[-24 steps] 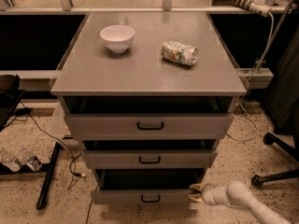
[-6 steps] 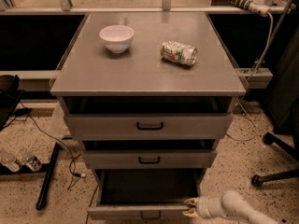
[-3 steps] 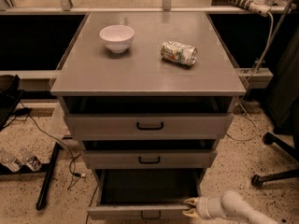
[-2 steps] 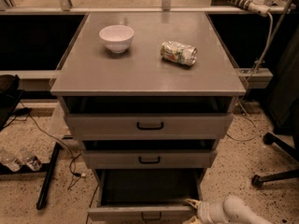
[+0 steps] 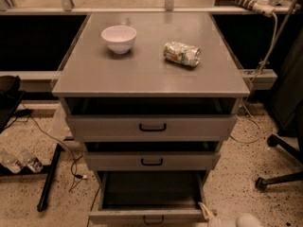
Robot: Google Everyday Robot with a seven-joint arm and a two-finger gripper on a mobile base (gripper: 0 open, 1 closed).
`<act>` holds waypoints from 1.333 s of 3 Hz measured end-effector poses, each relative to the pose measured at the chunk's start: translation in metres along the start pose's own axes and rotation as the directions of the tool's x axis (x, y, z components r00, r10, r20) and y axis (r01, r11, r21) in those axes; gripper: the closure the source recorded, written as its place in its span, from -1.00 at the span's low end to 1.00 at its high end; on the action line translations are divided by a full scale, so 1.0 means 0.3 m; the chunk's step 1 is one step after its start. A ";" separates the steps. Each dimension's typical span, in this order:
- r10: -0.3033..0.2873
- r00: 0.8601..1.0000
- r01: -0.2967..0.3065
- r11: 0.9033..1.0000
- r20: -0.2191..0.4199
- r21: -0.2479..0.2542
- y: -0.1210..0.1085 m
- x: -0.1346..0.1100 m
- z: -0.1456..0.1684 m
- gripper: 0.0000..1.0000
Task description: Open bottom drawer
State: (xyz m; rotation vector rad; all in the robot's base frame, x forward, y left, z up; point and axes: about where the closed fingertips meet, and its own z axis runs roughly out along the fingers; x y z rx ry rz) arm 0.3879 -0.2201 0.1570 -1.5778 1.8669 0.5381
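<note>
At right corner of one open bottom drawer (image 5: pixel 142 216), one hand (image 5: pixel 207 212)

Tabletop (image 5: pixel 142 77): grey, level.
Bowl (image 5: pixel 119 38): white, upright, left.
Can (image 5: pixel 182 54): crushed, lying sideways, right of Bowl.
Pincer (image 5: pixel 208 213): low, lower-right edge of view.

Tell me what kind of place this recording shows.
Probably a robotics lab or workshop: a grey drawer cabinet on a speckled floor strewn with cables, an office chair base beside it. The gripper sits at the right front corner of the pulled-out bottom drawer.
</note>
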 end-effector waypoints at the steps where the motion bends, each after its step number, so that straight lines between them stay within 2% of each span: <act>1: 0.000 1.000 0.000 1.000 0.000 0.000 -0.008 -0.023 -0.013 -1.00; 2: 0.000 1.000 0.000 1.000 0.000 -0.001 -0.006 -0.029 -0.020 -1.00; 3: 0.006 1.000 -0.006 0.999 0.008 -0.034 0.072 -0.032 -0.028 -1.00; 4: 0.006 1.000 -0.006 0.999 0.008 -0.034 0.072 -0.032 -0.028 -1.00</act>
